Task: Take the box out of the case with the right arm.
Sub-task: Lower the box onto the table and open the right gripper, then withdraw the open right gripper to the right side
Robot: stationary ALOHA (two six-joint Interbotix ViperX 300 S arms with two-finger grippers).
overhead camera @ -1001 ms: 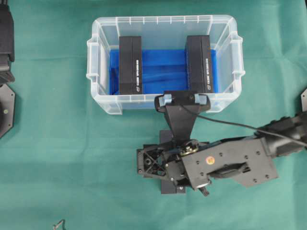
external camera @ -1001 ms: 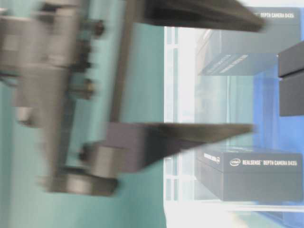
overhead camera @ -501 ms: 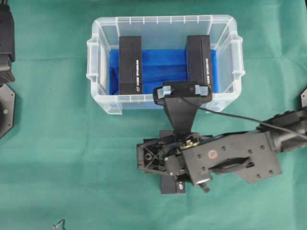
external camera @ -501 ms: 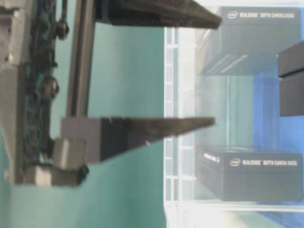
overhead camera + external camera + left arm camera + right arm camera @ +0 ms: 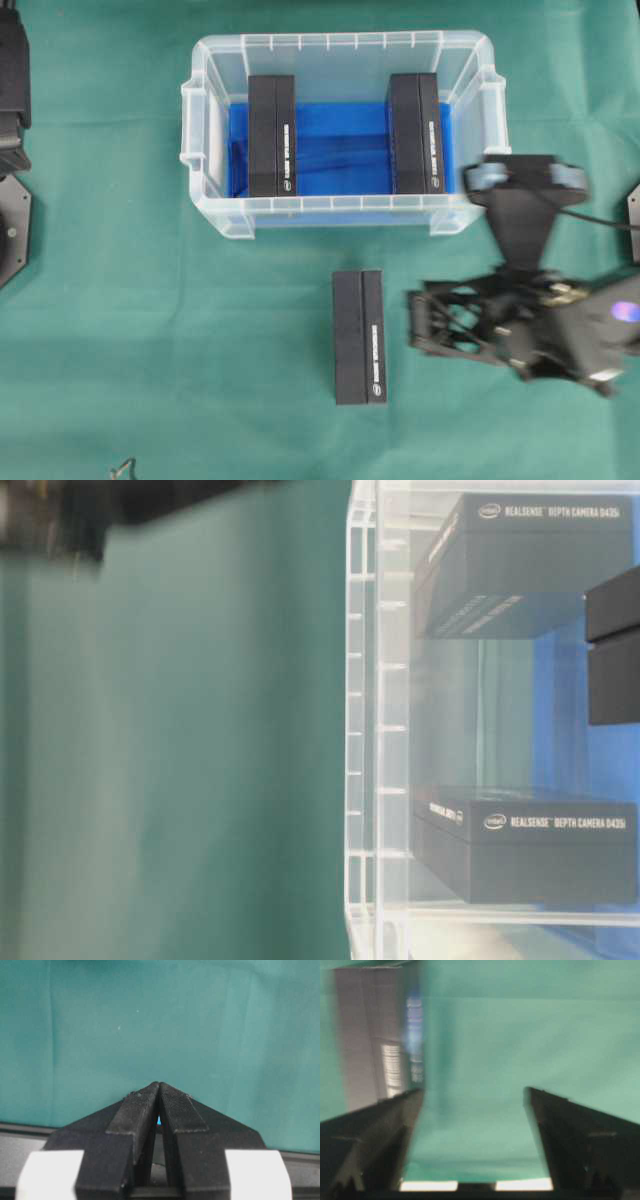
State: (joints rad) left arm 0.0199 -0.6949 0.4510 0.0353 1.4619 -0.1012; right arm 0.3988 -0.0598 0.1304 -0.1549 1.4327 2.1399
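Green cloth [image 5: 120,330] covers the table. Three black rectangular boxes show: two [image 5: 272,135] [image 5: 415,132] lie inside the clear plastic case with blue lining [image 5: 345,215], up and left of the right gripper [image 5: 425,325], and one [image 5: 359,337] lies on the cloth just left of it. Its jaws stand wide, holding nothing. The left gripper [image 5: 159,1091] has its jaws pressed together.

right arm [image 5: 540,320]: motion-blurred | case [image 5: 365,730]: cut off at frame edge

left gripper [image 5: 159,1091] closed — green cloth [image 5: 150,1020]
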